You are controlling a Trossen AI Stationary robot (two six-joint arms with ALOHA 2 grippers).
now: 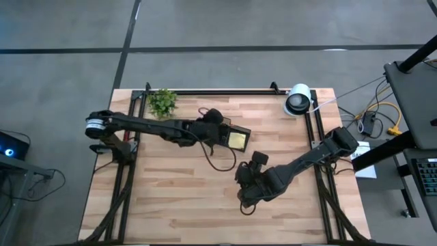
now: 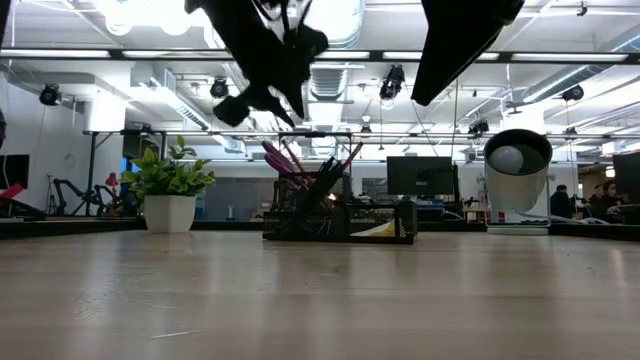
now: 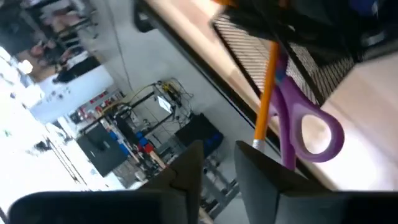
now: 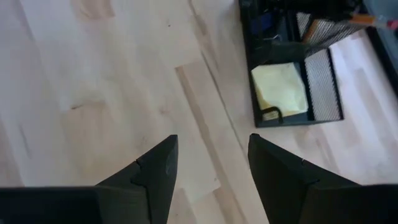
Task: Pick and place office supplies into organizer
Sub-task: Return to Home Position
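The black mesh organizer (image 1: 240,130) sits at the table's far middle. The yellow sticky-note pad (image 4: 280,89) lies flat in its tray. The orange pencil (image 3: 267,87) and the purple-handled scissors (image 3: 311,134) stand in its upright compartment (image 2: 325,190) with other pens. My left gripper (image 3: 219,168) hovers nearly closed just above that compartment, and the pencil's free end shows close beside one fingertip. My right gripper (image 4: 211,155) is open over bare wood nearer the table's front (image 1: 247,184), well short of the organizer.
A small green plant in a white pot (image 1: 162,102) stands at the far left. A round white-and-black device (image 1: 298,100) stands at the far right. Bare wood stretches across the table's near half. Cables trail off the right side.
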